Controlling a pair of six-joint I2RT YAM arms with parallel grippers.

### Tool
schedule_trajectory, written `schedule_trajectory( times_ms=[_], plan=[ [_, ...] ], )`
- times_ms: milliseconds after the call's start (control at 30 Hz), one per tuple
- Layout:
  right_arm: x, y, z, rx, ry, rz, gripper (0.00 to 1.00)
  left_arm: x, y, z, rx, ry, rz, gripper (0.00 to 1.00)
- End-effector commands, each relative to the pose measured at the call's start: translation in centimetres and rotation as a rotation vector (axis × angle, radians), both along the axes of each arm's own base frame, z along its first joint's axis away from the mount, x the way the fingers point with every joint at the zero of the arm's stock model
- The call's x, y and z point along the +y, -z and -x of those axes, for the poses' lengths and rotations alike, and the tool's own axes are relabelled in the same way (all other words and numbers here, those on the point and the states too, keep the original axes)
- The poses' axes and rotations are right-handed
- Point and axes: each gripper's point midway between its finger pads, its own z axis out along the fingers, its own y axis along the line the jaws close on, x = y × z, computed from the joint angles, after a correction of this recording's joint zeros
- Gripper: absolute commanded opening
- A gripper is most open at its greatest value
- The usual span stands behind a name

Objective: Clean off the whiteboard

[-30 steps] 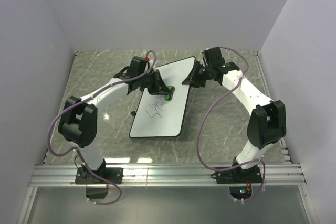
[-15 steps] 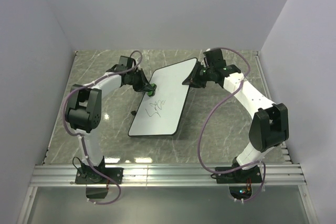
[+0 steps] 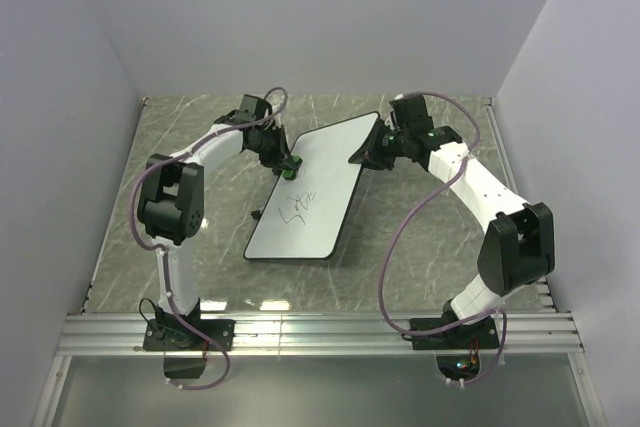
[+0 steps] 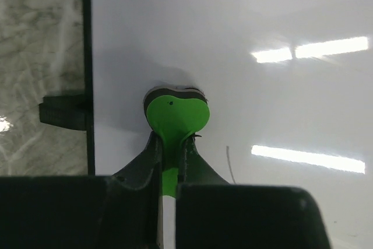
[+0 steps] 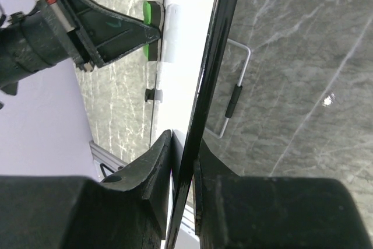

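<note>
The whiteboard (image 3: 318, 179), white with a thin black frame, lies tilted on the marble table, its far right edge lifted. Black scribbles (image 3: 296, 209) remain on its lower half. My left gripper (image 3: 283, 164) is shut on the small green eraser (image 3: 288, 170) and presses it on the board near the left edge; the eraser (image 4: 175, 118) fills the middle of the left wrist view, with the board's frame (image 4: 87, 74) at left. My right gripper (image 3: 370, 155) is shut on the board's right edge (image 5: 213, 62). The eraser (image 5: 151, 24) also shows in the right wrist view.
The marble table (image 3: 200, 237) is walled by lavender panels on three sides. An aluminium rail (image 3: 320, 332) runs along the near edge. A wire stand leg (image 5: 236, 94) shows under the lifted board. A black clip (image 4: 64, 111) sticks out at the board's left edge.
My left gripper has carried the eraser from the board's middle to its left edge, moving downward. The right gripper has kept its hold on the board's edge.
</note>
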Motion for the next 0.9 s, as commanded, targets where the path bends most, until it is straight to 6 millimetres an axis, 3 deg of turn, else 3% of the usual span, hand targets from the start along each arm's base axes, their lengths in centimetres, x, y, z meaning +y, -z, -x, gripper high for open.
schedule_trajectory(
  times_ms=[0,267,467,600,733,867],
  plan=[
    [-0.6,2.2,2.8,0.004,-0.130,0.144,0.00,-6.1,1.1,9.6,0.201,0.281,0.034,0.00],
    [-0.8,2.5,3.0,0.005,-0.129,0.146,0.00,-7.1,-3.5,14.5,0.222,0.313,0.179,0.00],
    [-0.9,2.8,3.0,0.012,-0.127,0.150,0.00,-6.0,-5.7,17.8,0.208,0.337,0.172,0.00],
    [-0.9,2.8,3.0,0.013,-0.124,0.150,0.00,-4.4,-4.8,19.6,0.230,0.298,0.134,0.00],
    [-0.9,2.9,3.1,0.014,-0.121,0.151,0.00,-2.9,-1.8,21.4,0.268,0.232,0.096,0.00],
    [-0.8,3.0,3.1,0.015,-0.122,0.146,0.00,-1.3,1.3,19.1,0.219,0.082,-0.016,0.00]
  ],
)
